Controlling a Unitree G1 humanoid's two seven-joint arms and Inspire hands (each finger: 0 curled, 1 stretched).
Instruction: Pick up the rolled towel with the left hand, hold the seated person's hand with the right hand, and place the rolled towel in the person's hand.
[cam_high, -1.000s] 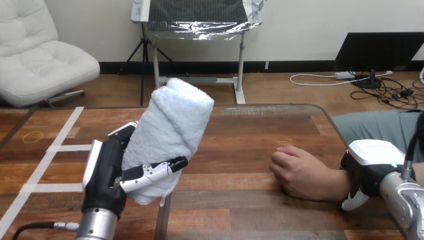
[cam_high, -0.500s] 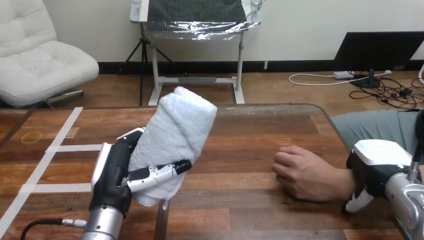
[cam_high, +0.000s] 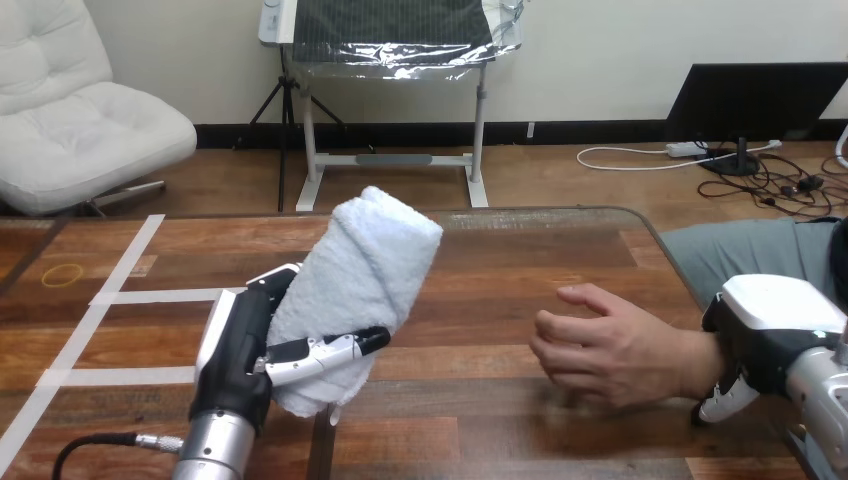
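Aloft, left hand (cam_high: 240, 345) tight around leaning rolled towel (cam_high: 365, 265); right hand (cam_high: 775, 325) against person's wrist (cam_high: 700, 358), grip unclear.

Lower left of frame: left hand (cam_high: 240, 350), fingers and thumb curled round rolled towel (cam_high: 360, 280), towel tilted up toward centre over wooden table (cam_high: 500, 250). Right of centre: person's hand (cam_high: 610, 345), fingers loosely spread. Lower right: right hand (cam_high: 770, 330) against person's wrist (cam_high: 698, 362)

You have the white rolled towel (cam_high: 365, 275) tilted upright in the left hand's (cam_high: 240, 350) grasp; the person's hand (cam_high: 610, 345) sits well apart, fingers loose.
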